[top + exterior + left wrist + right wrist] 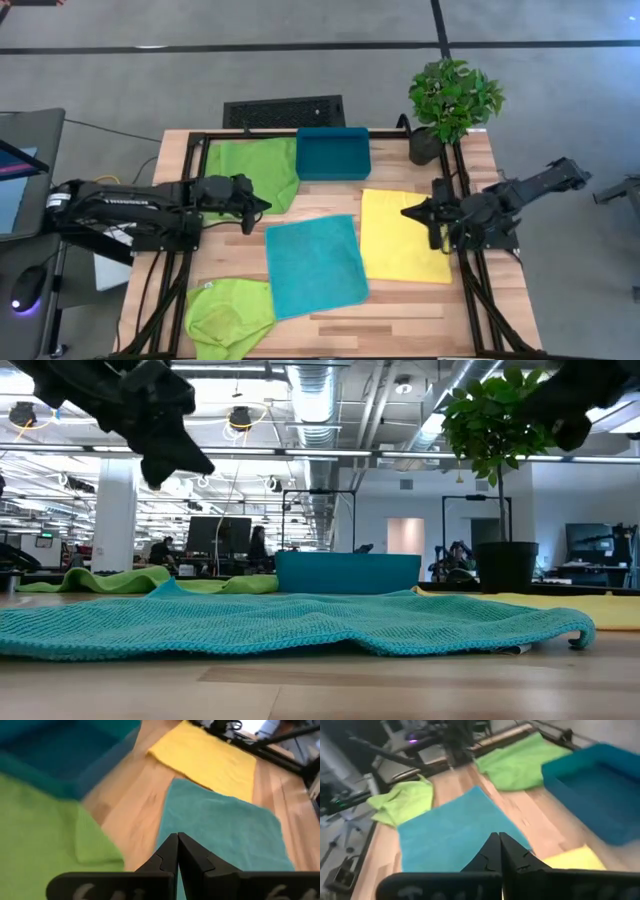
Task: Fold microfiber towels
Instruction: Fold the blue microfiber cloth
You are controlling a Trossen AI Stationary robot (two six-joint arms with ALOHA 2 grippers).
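The teal towel [315, 264] lies flat on the bench [420, 300] between both arms, ahead of the left tool [262, 207] and the right tool [408, 212], whose fingers are pressed together and empty, probably because no fold has started.

You see a rigid teal bin [333, 153] sitting at the far middle of the wooden table [400, 310]. A potted green plant [452, 102] stands at the far right corner, just beside the bin. Beyond the far edge lies a dark grille [284, 111] on the grey floor [150, 70].
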